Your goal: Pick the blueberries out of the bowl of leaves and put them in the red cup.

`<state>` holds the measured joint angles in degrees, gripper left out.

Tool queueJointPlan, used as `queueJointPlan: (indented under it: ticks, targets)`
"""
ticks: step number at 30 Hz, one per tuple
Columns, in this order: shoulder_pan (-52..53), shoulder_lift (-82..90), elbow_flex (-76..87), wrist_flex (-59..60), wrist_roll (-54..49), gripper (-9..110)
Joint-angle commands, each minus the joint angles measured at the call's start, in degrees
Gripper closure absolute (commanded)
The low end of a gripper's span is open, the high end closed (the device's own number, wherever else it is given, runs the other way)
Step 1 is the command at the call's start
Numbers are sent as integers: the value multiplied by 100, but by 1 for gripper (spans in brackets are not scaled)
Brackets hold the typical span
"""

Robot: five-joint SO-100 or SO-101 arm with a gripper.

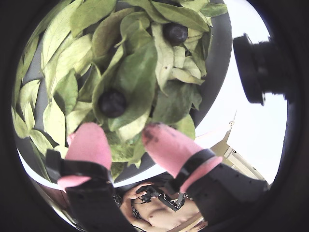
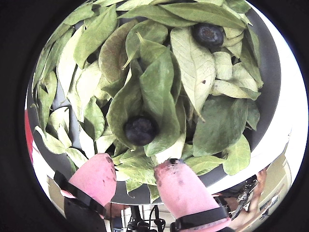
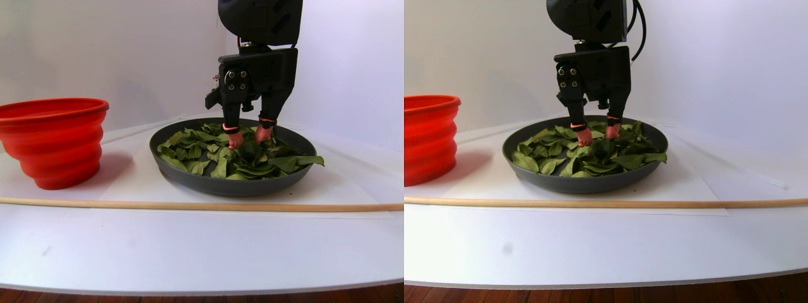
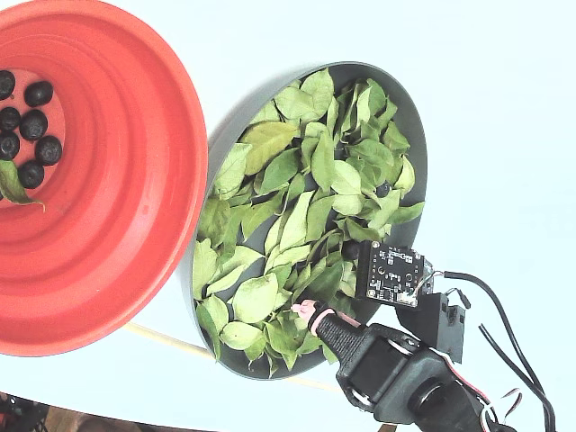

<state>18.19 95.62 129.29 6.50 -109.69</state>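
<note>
surface (image 3: pixel 189 240): white, carrying everything; a thin wooden rod (image 3: pixel 189 205) lies across it in front of the vessels.
red cup (image 4: pixel 135 180): large, orange-red, stepped rings inside; in the fixed view it sits at 9 o'clock from the bowl, rims nearly touching. Several blueberries (image 4: pixel 27 117) and one stray leaf already lie on its pinkish bottom.
bowl (image 4: pixel 416 135): dark grey, oval, shallow, filled with leaves (image 4: pixel 297 216), light to mid green, overlapping, some yellowish.
fingers (image 2: pixel 94 176): pink-tipped, spread apart, holding nothing, tips down among the leaves near the bowl's rim; the right tip in both wrist views is smudged dark.
target blueberry (image 2: pixel 140 129): in a wrist view it lies at 12 o'clock from the gap between the fingers, just beyond the tips, cradled on a broad leaf, fully exposed. Round, so no axis to favour; matte blue-black, small, likely to roll or bruise.
second blueberry (image 2: pixel 208 34): farther off at about 1 o'clock, by the far rim, half tucked under leaves.
judgement: a short advance forward should bracket the near berry.
</note>
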Motion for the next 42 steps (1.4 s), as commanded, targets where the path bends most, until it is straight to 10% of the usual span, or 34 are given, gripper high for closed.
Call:
queueJointPlan:
  ticks: [1,42]
  targets:
    - [70,35,-264,-79,0,86]
    - [62,-782,-563,-633,70,84]
